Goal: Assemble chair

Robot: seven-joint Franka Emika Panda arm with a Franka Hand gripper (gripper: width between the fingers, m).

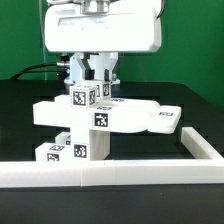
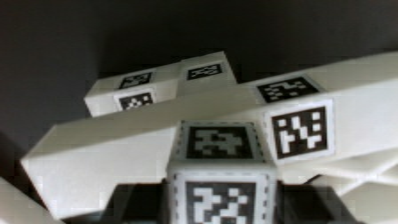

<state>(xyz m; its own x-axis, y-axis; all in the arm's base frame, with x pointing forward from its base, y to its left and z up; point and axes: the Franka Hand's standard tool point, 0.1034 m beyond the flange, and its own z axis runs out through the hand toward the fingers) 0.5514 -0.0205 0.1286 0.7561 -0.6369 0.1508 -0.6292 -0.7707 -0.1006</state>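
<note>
- Gripping a small tagged cube between two dark fingers, the gripper hangs straight down over the chair; jaws clenched on the cube's sides, seen most plainly in the wrist view, where a dark finger stands on either side of the cube.
- Resting on the black counter, just behind the long white border frame and at the middle of the frame's run.
- Built so far as a blocky white structure: a flat panel lying level, an upright tagged leg under it reaching down to the frame, and a lower tagged block touching the frame, toward the exterior view's left of the leg.
- Sitting on top of the panel, the held cube lies toward the exterior view's right of a second tagged piece just beside it.
- Showing several black-and-white tags on the panel faces beyond the cube in the wrist view; cannot tell from either view whether the cube is fully seated.
- Filling the top of the exterior view above the chair, the white arm housing.
</note>
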